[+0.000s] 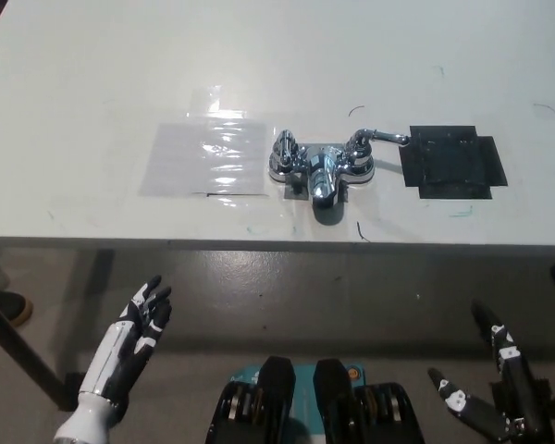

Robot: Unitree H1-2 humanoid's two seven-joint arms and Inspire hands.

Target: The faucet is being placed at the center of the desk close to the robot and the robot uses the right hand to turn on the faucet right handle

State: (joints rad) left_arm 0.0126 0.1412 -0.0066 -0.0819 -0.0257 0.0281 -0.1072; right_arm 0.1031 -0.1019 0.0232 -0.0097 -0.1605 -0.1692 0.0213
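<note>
Bright overhead light, glare on plastic sheet (206, 157), slightly soft focus

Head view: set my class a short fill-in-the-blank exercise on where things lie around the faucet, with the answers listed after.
1. The patch that the faucet's right handle points towards is coloured ____.
2. The clear sheet lies to the ____ of the faucet.
3. The left hand and right hand, fingers apart, both hold ____.
Answers: black; left; nothing.
</note>
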